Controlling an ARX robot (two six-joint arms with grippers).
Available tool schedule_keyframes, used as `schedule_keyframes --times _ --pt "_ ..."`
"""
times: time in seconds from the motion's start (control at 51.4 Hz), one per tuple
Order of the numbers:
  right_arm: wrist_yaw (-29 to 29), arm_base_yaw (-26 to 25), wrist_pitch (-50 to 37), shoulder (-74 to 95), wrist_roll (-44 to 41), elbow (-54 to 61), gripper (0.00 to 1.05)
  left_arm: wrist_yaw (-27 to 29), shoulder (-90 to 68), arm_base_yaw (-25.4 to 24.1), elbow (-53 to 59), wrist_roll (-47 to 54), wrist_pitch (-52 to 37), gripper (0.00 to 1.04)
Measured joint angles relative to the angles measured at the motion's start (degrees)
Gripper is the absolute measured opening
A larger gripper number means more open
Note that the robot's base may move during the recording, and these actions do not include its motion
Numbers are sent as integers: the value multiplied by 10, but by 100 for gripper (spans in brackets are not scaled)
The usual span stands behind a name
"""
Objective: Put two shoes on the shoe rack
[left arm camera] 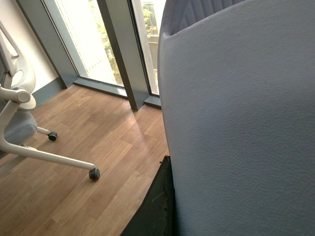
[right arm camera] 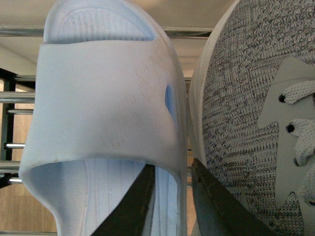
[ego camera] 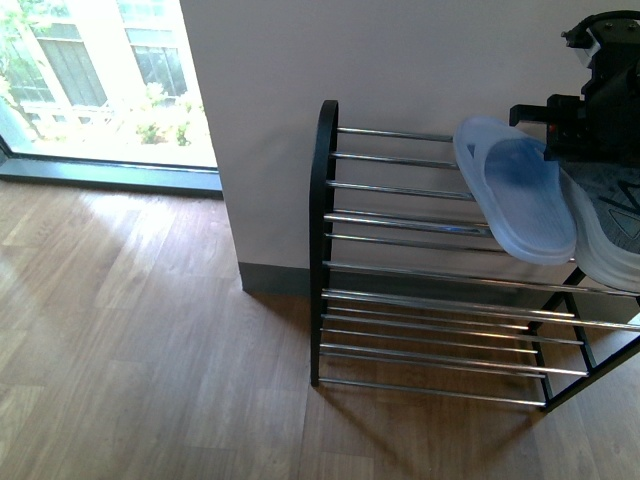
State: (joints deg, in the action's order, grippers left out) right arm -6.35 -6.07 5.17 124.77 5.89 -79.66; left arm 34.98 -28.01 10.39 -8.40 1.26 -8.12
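One pale blue slide [ego camera: 515,195] lies toe-up across the top rods of the shoe rack [ego camera: 400,220], next to a grey knit sneaker [ego camera: 610,225] at the rack's right end. My right gripper [ego camera: 585,120] is at the slide's strap. In the right wrist view the right gripper [right arm camera: 172,169] is partly open around the side of the slide's [right arm camera: 103,98] strap, with one finger inside it, and the sneaker [right arm camera: 246,108] lies close beside. My left gripper [left arm camera: 172,169] is shut on another pale blue slide [left arm camera: 241,123], which fills its view; only one dark finger [left arm camera: 156,206] shows.
The rack stands against a white wall [ego camera: 400,50], with lower tiers of chrome rods [ego camera: 430,345]. A floor-length window [ego camera: 90,80] is at the left over a wood floor [ego camera: 130,330]. A white office chair [left arm camera: 19,123] on castors shows in the left wrist view.
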Motion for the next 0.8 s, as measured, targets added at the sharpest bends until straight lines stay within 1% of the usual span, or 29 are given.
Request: schedule_keyframes --times 0.136,0.175,0.292,0.37,0.428,0.467,0.486,0.525,0.603,0.7,0.798 --pt "20 1 0 -8 0 0 44 0 0 0 0 0 0 2" --pt "26 1 3 -11 -2 0 47 0 0 0 0 0 0 2" --pt "40 3 14 -30 -41 0 63 0 0 0 0 0 0 2" --pt "49 0 23 -50 -99 -1 75 0 0 0 0 0 0 2" --pt "54 -3 25 -63 -143 -5 82 0 0 0 0 0 0 2" --pt "68 -10 31 -75 -183 -12 89 0 0 0 0 0 0 2" --pt "72 -12 32 -79 -188 -14 91 0 0 0 0 0 0 2" --pt "81 -21 32 -94 -227 -18 97 0 0 0 0 0 0 2" --pt "106 -44 23 -130 -296 -19 95 0 0 0 0 0 0 2" --pt "128 -82 -45 -202 -362 23 95 0 0 0 0 0 0 2" --pt "156 -114 -82 -263 -377 79 95 0 0 0 0 0 0 2"
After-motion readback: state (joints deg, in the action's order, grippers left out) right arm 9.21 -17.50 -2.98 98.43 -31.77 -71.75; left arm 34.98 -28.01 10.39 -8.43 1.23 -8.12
